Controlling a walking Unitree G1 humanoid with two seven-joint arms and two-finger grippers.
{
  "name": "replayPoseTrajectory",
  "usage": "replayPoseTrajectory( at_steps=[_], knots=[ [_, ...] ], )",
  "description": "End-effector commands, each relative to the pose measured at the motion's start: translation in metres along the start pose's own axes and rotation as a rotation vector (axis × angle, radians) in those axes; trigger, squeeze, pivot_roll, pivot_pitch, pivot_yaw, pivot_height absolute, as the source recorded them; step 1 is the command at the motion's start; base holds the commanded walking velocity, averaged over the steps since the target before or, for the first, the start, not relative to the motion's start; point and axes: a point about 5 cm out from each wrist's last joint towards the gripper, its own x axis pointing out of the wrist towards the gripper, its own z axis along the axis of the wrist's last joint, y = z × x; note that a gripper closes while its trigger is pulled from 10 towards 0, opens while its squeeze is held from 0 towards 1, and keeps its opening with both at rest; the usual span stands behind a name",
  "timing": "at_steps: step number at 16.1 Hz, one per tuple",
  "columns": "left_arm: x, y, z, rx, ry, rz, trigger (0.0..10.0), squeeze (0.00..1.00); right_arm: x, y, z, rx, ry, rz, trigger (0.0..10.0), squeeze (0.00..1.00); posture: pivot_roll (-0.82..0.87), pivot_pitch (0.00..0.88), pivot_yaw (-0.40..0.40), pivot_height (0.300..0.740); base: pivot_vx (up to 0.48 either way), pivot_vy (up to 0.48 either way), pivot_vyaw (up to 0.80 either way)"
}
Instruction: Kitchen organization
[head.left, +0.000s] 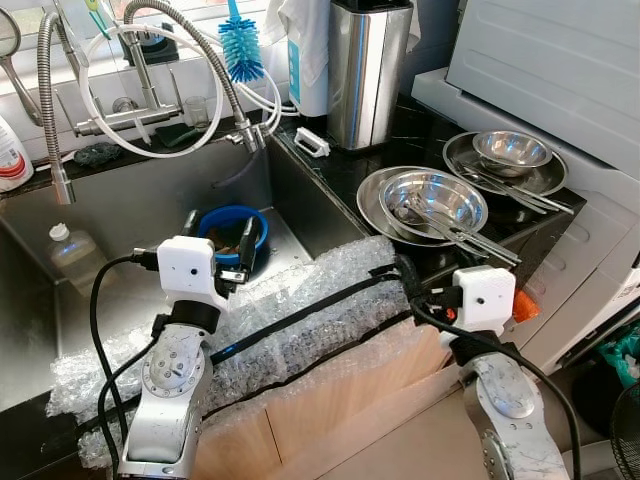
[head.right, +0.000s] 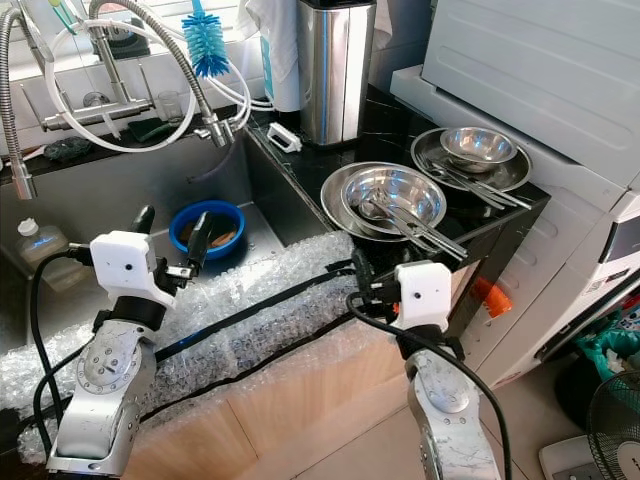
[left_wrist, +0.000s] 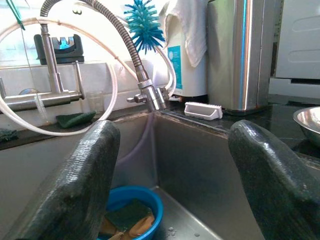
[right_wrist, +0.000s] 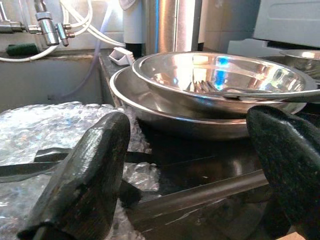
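A blue bowl (head.left: 232, 232) with a green sponge and scraps in it sits on the floor of the steel sink (head.left: 130, 215). My left gripper (head.left: 218, 240) hangs open just above and in front of that bowl (left_wrist: 135, 210). On the black counter to the right, a steel bowl (head.left: 432, 198) holding several utensils rests on a wide steel plate (head.left: 375, 200). My right gripper (head.right: 365, 280) is open at the counter's front edge, level with that bowl (right_wrist: 220, 80) and short of it, with nothing between its fingers.
Bubble wrap (head.left: 300, 320) covers the sink's front rim under both arms. A second steel bowl (head.left: 512, 150) on a plate lies farther right. A steel canister (head.left: 368, 70), blue brush (head.left: 240, 48), faucet hoses (head.left: 200, 50) and a plastic bottle (head.left: 72, 252) stand around the sink.
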Motion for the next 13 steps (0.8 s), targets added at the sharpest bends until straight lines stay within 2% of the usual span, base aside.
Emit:
replayPoseTrajectory(
  at_steps=[1, 13],
  knots=[
    [0.0008, -0.0008, 0.0004, 0.013, -0.001, -0.007, 10.0, 0.0, 0.0021, -0.0022, 0.0051, 0.0, -0.024, -0.013, 10.0, 0.0, -0.04, 0.0, 0.0, 0.74, 0.0, 0.0, 0.0],
    [0.0025, -0.0024, 0.001, 0.012, -0.008, -0.003, 10.0, 0.0, 0.0069, 0.0032, 0.0106, 0.006, -0.053, 0.052, 10.0, 0.0, -0.04, 0.0, -0.007, 0.74, 0.0, 0.0, 0.0]
  ],
)
